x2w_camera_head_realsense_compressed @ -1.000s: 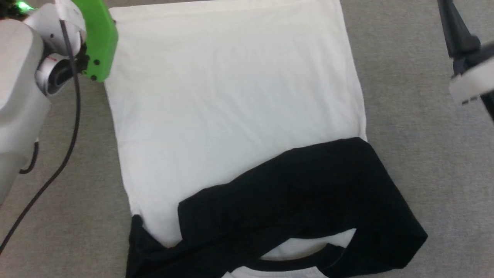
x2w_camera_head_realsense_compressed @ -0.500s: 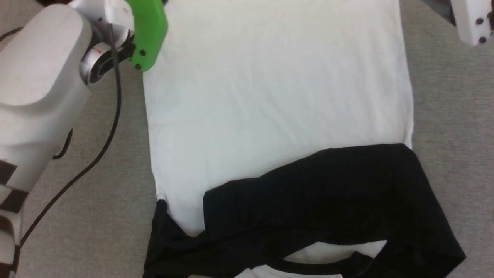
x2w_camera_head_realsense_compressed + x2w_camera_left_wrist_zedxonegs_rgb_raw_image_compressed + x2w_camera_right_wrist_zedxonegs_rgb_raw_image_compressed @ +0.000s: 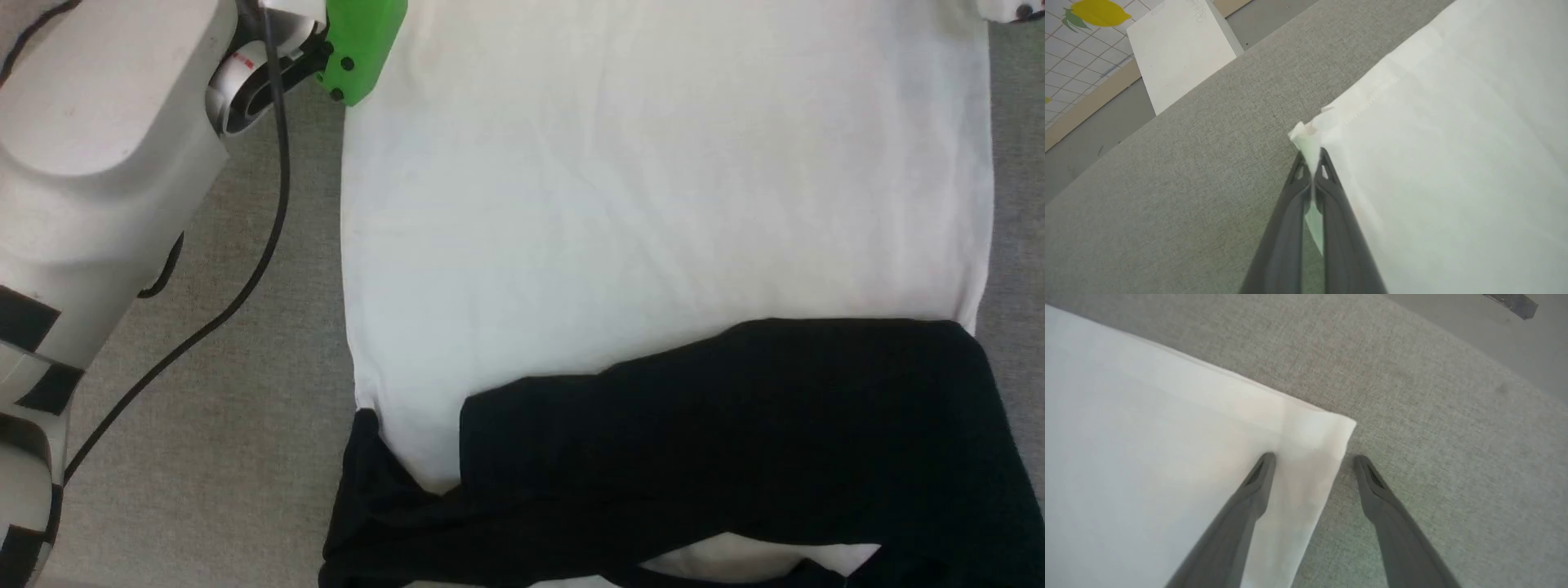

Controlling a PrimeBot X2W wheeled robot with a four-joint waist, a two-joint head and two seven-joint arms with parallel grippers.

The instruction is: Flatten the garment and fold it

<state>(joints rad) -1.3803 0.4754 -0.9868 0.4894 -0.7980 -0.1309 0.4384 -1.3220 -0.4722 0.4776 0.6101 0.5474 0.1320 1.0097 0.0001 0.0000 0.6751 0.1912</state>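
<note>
The garment (image 3: 653, 204) lies spread on the grey surface, its white body flat and its black sleeves (image 3: 735, 441) folded across the near end. In the left wrist view my left gripper (image 3: 1312, 157) is shut on the garment's far left hem corner (image 3: 1306, 136), which bunches up between the fingers. In the right wrist view my right gripper (image 3: 1312, 459) stands open astride the far right hem corner (image 3: 1327, 433): one finger over the white cloth, the other over bare surface beside its edge.
The grey fabric-covered surface (image 3: 204, 408) runs on both sides of the garment. My left arm's white casing, green wrist part (image 3: 359, 41) and black cable (image 3: 245, 269) sit at the upper left. Beyond the surface's edge stands a white board (image 3: 1180, 45) against a tiled wall.
The head camera has moved, so the whole picture has shifted right and grown larger. The left arm looks larger and nearer; the garment itself lies the same.
</note>
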